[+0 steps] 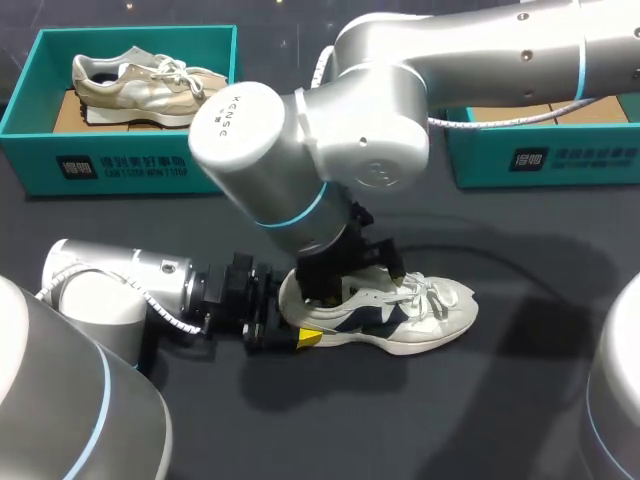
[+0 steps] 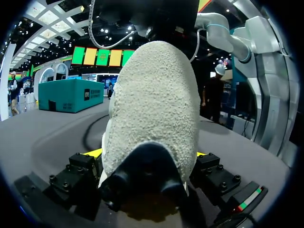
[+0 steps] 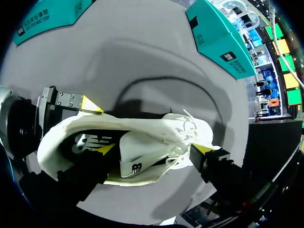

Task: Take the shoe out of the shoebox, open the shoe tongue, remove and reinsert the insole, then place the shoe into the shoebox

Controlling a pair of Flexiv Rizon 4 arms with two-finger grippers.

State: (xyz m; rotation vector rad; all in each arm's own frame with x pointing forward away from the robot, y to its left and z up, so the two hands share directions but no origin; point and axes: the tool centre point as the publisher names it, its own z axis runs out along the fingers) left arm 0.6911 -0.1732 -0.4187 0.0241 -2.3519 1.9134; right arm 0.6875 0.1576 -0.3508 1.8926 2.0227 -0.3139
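A white shoe [image 1: 420,315] with navy patches lies on the dark table, toe pointing right. My left gripper [image 1: 298,320] comes in low from the left. Its fingers press on the heel [image 2: 156,95] from both sides, so it is shut on the shoe. My right gripper [image 1: 352,275] comes down from above onto the shoe's mouth and stands open. One yellow fingertip [image 3: 107,149] is inside the opening over the insole. The other fingertip [image 3: 204,148] is over the laces. The lifted tongue [image 3: 135,164] lies between them. A teal shoebox [image 1: 545,160] stands at the back right, partly hidden by my right arm.
A second teal shoebox [image 1: 120,165] at the back left holds a beige shoe [image 1: 145,80]. A white cable [image 1: 500,118] runs along my right arm, whose big elbow [image 1: 300,140] hangs over the middle of the table. Dark table shows in front of the shoe.
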